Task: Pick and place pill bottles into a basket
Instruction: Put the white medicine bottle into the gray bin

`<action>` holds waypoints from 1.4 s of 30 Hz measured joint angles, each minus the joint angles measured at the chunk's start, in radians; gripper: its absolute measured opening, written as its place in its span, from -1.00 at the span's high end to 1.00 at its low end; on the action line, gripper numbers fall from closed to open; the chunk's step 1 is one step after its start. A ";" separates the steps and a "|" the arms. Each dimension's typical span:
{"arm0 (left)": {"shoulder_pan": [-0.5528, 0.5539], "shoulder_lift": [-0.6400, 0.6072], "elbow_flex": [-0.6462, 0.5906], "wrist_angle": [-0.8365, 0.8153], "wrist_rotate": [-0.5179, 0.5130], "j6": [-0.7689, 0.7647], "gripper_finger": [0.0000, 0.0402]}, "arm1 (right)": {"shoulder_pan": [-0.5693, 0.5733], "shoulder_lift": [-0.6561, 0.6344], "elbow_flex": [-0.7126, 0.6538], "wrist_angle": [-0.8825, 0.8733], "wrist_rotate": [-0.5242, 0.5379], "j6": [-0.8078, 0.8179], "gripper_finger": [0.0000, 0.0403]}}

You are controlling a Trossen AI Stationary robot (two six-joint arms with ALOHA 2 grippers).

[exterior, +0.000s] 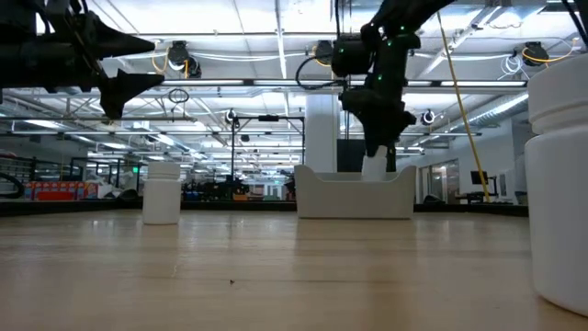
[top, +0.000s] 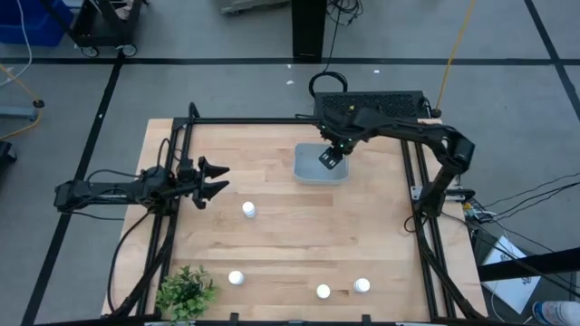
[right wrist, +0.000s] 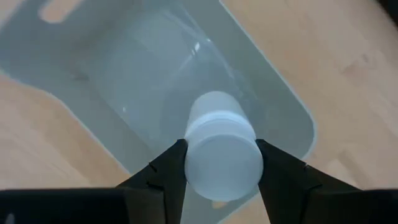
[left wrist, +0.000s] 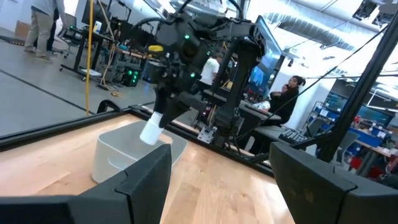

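Now over the basket (top: 319, 174), my right gripper (right wrist: 222, 163) clamps a pill bottle (right wrist: 221, 149).
Released tilted, it could bounce out; left gripper (top: 220, 179) waits open, four bottles on the table (top: 290, 244).

The high view looks straight down on the whole worktop (top: 299, 226). The low view sits at worktop level, facing across it into the room. The left wrist view looks from farther off toward the basket (left wrist: 124, 152). The right wrist view hangs close above the basket, looking down into it. All four views share the basket.
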 joint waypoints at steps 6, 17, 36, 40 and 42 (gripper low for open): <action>0.000 0.000 0.000 -0.009 0.000 -0.001 -0.36 | -0.034 0.058 0.000 -0.001 -0.019 -0.029 0.24; 0.000 0.000 0.000 -0.009 0.000 0.000 -0.36 | -0.034 0.127 0.000 0.020 -0.045 -0.055 0.23; 0.000 0.000 0.000 -0.020 0.001 0.000 -0.36 | -0.034 0.162 0.002 0.050 -0.046 -0.072 0.12; 0.000 0.000 0.000 -0.032 0.001 -0.003 -0.36 | -0.034 0.162 0.002 0.045 -0.046 -0.081 0.11; 0.000 0.000 0.000 -0.036 0.002 -0.007 -0.36 | -0.032 0.162 0.001 0.044 -0.046 -0.087 0.10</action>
